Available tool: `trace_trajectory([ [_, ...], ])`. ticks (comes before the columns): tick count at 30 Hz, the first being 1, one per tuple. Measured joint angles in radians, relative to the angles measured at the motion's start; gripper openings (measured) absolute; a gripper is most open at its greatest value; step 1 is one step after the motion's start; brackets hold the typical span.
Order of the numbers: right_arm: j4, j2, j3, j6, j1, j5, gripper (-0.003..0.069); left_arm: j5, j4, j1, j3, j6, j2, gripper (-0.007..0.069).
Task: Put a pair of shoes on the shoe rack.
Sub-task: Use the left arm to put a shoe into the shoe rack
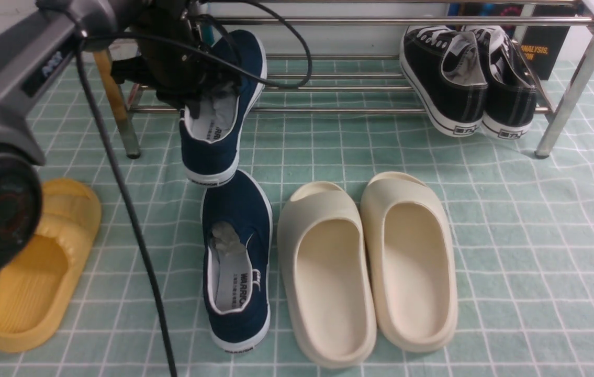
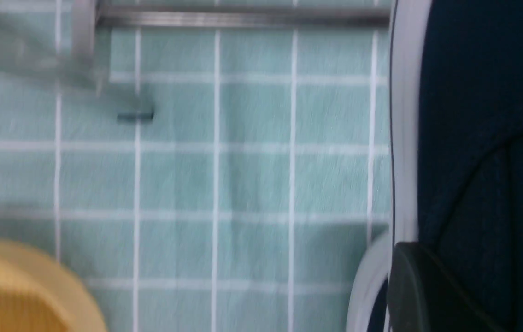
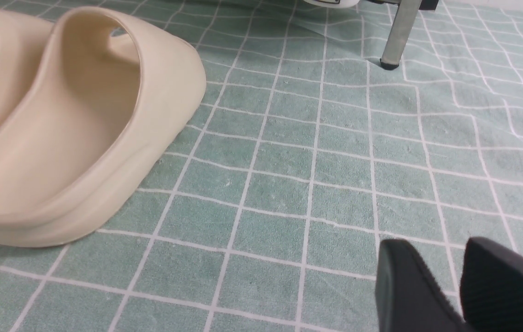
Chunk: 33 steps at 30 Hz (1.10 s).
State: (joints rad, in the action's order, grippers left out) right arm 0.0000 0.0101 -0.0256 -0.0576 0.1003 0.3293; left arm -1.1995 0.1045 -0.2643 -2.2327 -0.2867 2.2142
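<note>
The front camera is looking forward and down at the shoe rack (image 1: 359, 21); both wrist cameras are viewing the same checked cloth (image 1: 537, 235) from close

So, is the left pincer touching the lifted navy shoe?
Touching. In the front view the left pincer clamps the lifted shoe at its collar. In the left wrist view, a finger lies against the shoe's side.

Both the raised navy-blue canvas slip-on (image 1: 223, 112) and the lying navy-blue canvas slip-on (image 1: 237, 262) are edged with white soles and lined in grey. The black lace-up sneakers (image 1: 446, 78) are stitched in white. Plain colour is shown by the cream foam slides (image 1: 325, 272) and the yellow ribbed slide (image 1: 40, 272). The mint-green cloth (image 1: 511, 235) is crossed by a white grid.
</note>
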Motion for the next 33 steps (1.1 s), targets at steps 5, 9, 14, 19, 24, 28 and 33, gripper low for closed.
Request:
trace_trajectory([
  [5, 0.000, 0.000, 0.000, 0.000, 0.000, 0.000, 0.0228, -0.014, 0.029, 0.000, -0.226, 0.000, 0.152, -0.0003],
  [9, 0.000, 0.000, 0.000, 0.000, 0.000, 0.000, 0.0235, 0.018, 0.030, 0.000, -0.297, 0.000, 0.216, -0.0003],
  [14, 0.000, 0.000, 0.000, 0.000, 0.000, 0.000, 0.0237, 0.114, 0.041, 0.000, -0.312, -0.064, 0.253, -0.0003],
  [19, 0.000, 0.000, 0.000, 0.000, 0.000, 0.000, 0.0238, 0.154, 0.086, 0.000, -0.312, -0.171, 0.262, -0.0003],
  [24, 0.000, 0.000, 0.000, 0.000, 0.000, 0.000, 0.0238, 0.203, 0.136, 0.000, -0.312, -0.207, 0.262, 0.0035],
  [28, 0.000, 0.000, 0.000, 0.000, 0.000, 0.000, 0.0238, 0.211, 0.137, 0.000, -0.312, -0.197, 0.262, 0.0160],
  [33, 0.000, 0.000, 0.000, 0.000, 0.000, 0.000, 0.0238, 0.248, 0.144, 0.000, -0.323, -0.179, 0.256, 0.0386],
])
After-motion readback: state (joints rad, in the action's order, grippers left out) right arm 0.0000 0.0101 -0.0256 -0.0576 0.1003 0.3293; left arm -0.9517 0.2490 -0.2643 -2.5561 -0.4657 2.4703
